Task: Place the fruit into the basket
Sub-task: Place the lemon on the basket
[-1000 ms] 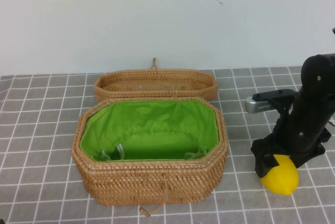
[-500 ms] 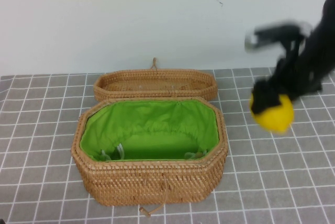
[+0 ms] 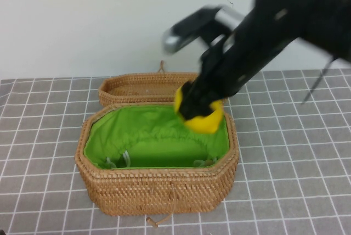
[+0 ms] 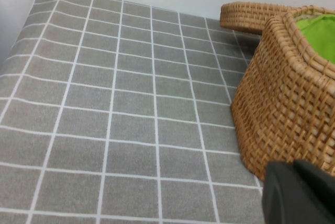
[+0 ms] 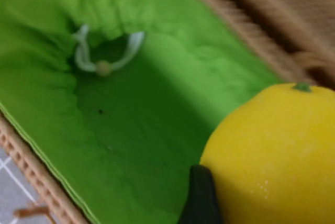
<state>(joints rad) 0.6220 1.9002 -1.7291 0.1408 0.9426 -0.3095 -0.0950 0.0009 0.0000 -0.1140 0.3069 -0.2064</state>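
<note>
Right end effector (image 3: 198, 105) clamped on lemon (image 3: 204, 118), above basket (image 3: 156, 188) rear right. Left end effector (image 4: 299, 192) raised beside basket's left side, grip state indeterminable.

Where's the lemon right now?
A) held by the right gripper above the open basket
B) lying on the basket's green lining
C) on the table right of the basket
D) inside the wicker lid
A: the right gripper is shut on the lemon, which hangs over the right end of the basket; the right wrist view shows the lining below it. The left gripper stays raised beside the basket.
</note>
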